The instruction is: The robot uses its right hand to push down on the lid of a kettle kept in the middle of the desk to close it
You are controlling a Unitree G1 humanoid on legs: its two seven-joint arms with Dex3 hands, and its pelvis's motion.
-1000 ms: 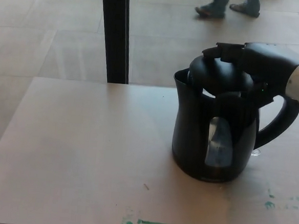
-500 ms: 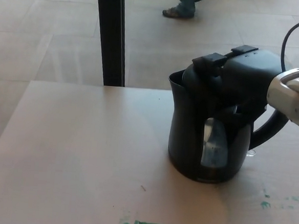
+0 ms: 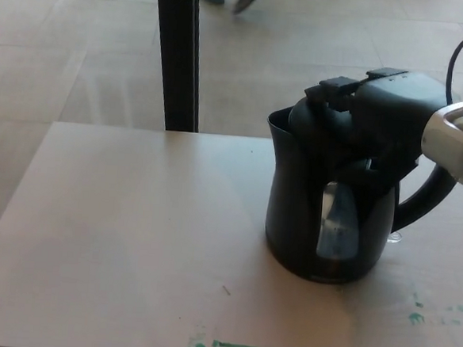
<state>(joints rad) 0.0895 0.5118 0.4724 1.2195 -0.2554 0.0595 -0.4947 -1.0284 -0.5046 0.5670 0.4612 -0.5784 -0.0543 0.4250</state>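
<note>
Head view shows my right robot hand (image 3: 391,113) lying directly on top of the kettle (image 3: 333,204), which stands on the bench (image 3: 131,238) right of centre. The lid (image 3: 323,120) sits just under my palm and to its left, so the push I judge is needed goes straight down. Whether my fingers are spread or pressed together, I cannot tell. My left robot hand is out of sight.

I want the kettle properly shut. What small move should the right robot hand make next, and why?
Probably keep pressing straight down. The right robot hand lies on the lid of the kettle, covering it, so whether it has latched cannot be seen.
</note>
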